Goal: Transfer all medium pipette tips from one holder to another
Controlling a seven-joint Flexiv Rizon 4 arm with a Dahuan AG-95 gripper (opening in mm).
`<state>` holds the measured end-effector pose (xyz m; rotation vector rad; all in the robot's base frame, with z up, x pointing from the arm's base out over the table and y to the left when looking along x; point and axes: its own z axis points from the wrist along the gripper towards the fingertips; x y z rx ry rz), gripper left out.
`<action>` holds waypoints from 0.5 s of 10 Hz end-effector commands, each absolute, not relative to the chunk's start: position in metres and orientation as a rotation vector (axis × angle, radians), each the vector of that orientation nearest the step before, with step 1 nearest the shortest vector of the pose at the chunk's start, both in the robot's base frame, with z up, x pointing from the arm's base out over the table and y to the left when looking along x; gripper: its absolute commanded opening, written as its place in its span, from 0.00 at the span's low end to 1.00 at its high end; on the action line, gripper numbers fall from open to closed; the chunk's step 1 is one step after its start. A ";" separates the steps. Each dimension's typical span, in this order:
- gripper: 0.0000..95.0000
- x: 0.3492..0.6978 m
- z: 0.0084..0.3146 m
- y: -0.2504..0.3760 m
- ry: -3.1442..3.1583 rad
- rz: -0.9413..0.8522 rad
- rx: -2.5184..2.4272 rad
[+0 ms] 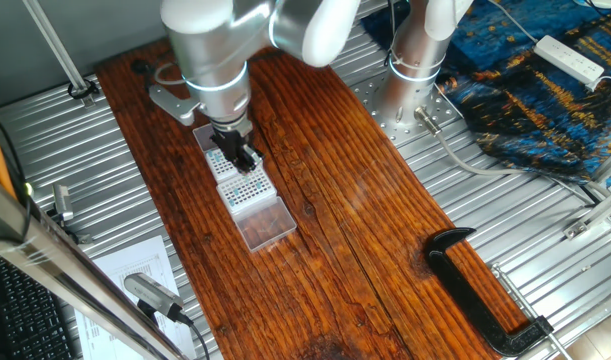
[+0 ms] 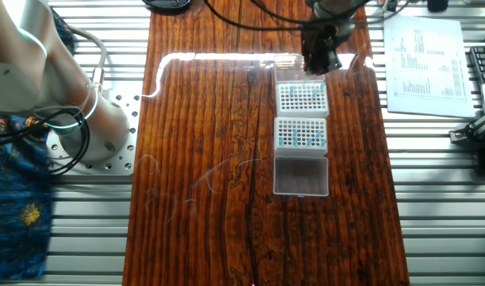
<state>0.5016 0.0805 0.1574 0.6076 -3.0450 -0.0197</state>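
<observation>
Two white tip racks (image 2: 302, 98) (image 2: 301, 134) are lined up on the wooden board (image 2: 202, 159), with a clear lid (image 2: 301, 175) laid open beside them. Medium pipette tips (image 2: 298, 140) are scattered through both grids. The gripper (image 2: 320, 59) is held over the far rack; whether its fingers are spread or closed cannot be told.

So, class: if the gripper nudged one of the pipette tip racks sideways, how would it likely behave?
The rack is a low, flat box, so it would probably slide on the wooden board rather than tip. It looks like thin plastic, likely light. The medium pipette tips appear only to sit in holes, so a sharp shove might jostle them.
</observation>
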 end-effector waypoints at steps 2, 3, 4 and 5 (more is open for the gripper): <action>0.00 0.496 0.178 0.073 -3.033 -0.023 0.670; 0.00 0.496 0.183 0.069 -3.022 -0.009 0.696; 0.00 0.495 0.187 0.061 -3.007 0.000 0.725; 0.00 0.495 0.189 0.050 -2.978 0.024 0.760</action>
